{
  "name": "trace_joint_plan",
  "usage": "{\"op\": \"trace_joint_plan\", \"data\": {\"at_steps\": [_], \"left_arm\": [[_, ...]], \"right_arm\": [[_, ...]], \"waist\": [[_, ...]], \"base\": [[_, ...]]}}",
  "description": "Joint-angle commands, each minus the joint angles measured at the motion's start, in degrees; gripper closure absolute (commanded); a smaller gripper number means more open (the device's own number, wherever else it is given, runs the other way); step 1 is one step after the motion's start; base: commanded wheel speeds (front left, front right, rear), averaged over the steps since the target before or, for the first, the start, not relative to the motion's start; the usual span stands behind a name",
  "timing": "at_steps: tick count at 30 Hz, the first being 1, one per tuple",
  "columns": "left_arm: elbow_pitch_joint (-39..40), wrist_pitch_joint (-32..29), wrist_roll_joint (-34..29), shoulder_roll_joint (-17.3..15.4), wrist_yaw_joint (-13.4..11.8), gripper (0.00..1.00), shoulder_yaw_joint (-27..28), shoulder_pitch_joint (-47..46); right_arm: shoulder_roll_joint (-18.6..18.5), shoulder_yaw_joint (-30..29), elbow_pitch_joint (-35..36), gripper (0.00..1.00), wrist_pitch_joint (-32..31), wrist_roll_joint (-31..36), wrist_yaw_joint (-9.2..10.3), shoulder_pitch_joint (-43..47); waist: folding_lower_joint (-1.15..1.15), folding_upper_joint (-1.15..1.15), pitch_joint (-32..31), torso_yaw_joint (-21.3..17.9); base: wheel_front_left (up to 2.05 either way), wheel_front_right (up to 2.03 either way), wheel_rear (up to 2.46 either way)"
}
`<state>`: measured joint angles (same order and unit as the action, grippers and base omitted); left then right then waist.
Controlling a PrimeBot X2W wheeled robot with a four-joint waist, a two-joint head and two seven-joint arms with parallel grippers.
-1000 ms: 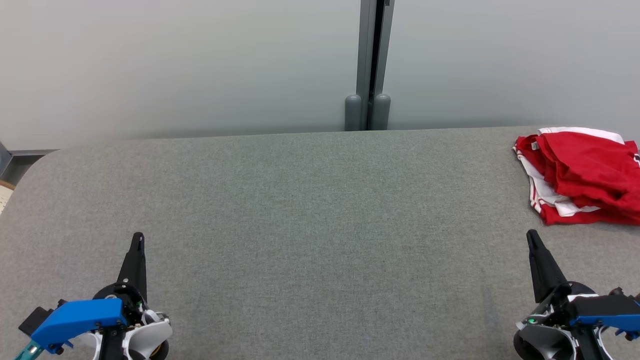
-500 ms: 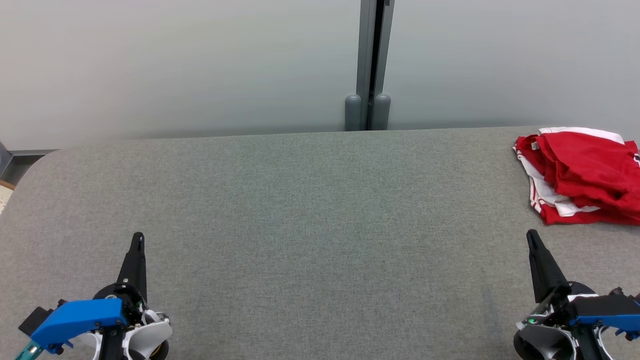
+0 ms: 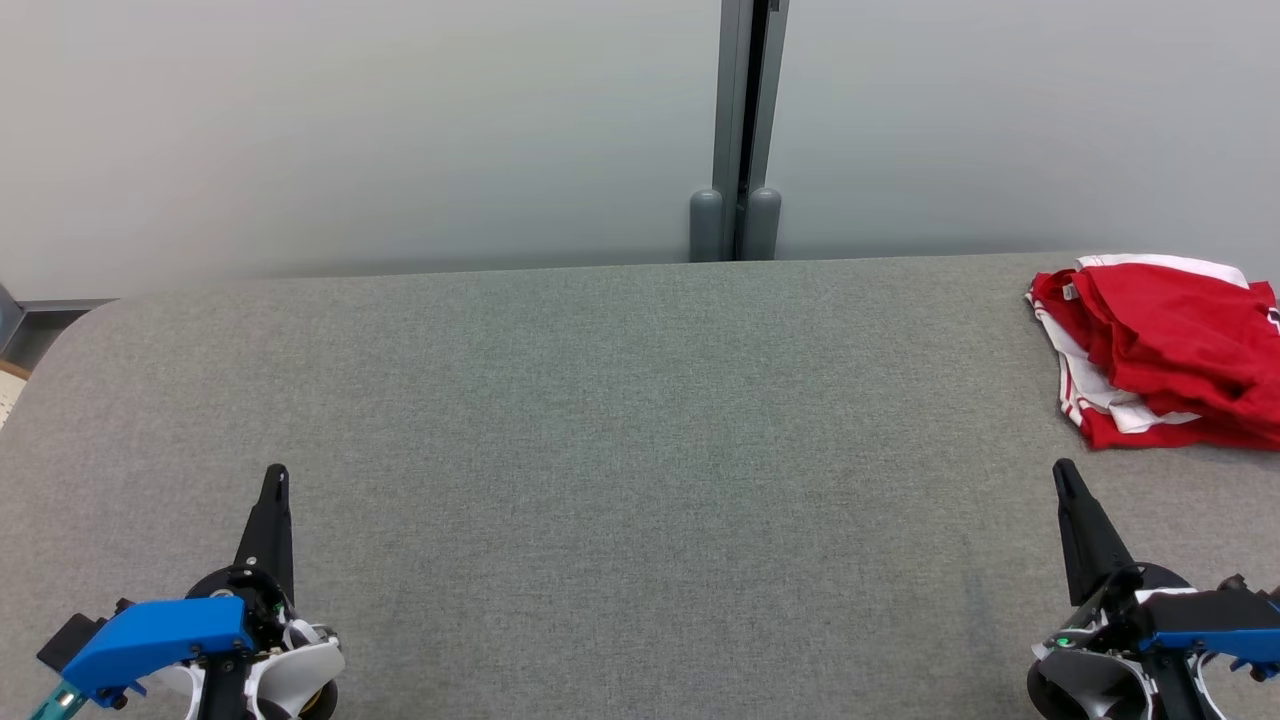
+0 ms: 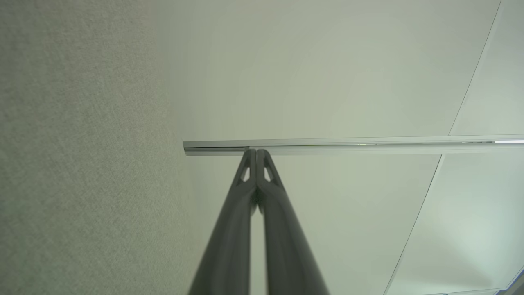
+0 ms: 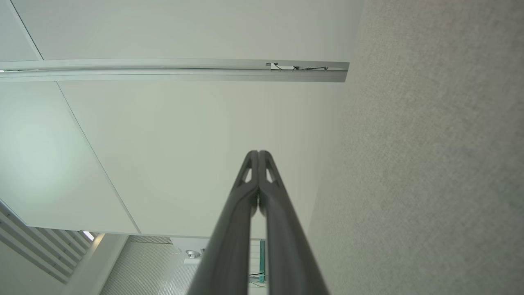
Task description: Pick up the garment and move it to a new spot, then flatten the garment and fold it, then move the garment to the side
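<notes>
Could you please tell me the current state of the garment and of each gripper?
garment: bunched in loose layers, not spread flat, lying on the table at the far right, held by nothing.
left gripper: shut, empty, at the near left.
right gripper: shut, empty, on the garment's near side, apart from it.

The left gripper point(image 3: 277, 472) is two long dark fingers point(image 4: 231, 237) that taper to a point, each with a small triangular cut-out near the tip. Behind it sit a round black hub point(image 3: 235, 585), a white shell point(image 3: 305, 665) and a bright blue cover point(image 3: 155, 632), with a teal strip point(image 3: 52, 703) at the corner. The right gripper point(image 3: 1063, 470) looks the same, but its cover point(image 3: 1215, 608) is black over blue, and a small green light point(image 3: 1065, 641) glows by its hub.
</notes>
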<state>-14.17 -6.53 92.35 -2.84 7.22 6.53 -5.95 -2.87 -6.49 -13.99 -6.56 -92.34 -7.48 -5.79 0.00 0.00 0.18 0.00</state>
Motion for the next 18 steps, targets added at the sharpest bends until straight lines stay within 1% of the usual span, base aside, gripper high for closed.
{"op": "trace_joint_plan", "data": {"at_steps": [1,18], "left_arm": [[0.2,-0.2,0.1,-0.1,0.5,1.00,0.1,-0.6],[0.2,-0.2,0.1,-0.1,0.5,1.00,0.1,-0.6]], "right_arm": [[0.0,-0.1,-0.1,1.00,-0.1,-0.2,-0.02,-0.8],[0.0,-0.1,-0.1,1.00,-0.1,-0.2,-0.02,-0.8]], "waist": [[0.00,0.00,0.0,0.0],[0.00,0.00,0.0,0.0]], "base": [[0.00,0.00,0.00],[0.00,0.00,0.00]]}}
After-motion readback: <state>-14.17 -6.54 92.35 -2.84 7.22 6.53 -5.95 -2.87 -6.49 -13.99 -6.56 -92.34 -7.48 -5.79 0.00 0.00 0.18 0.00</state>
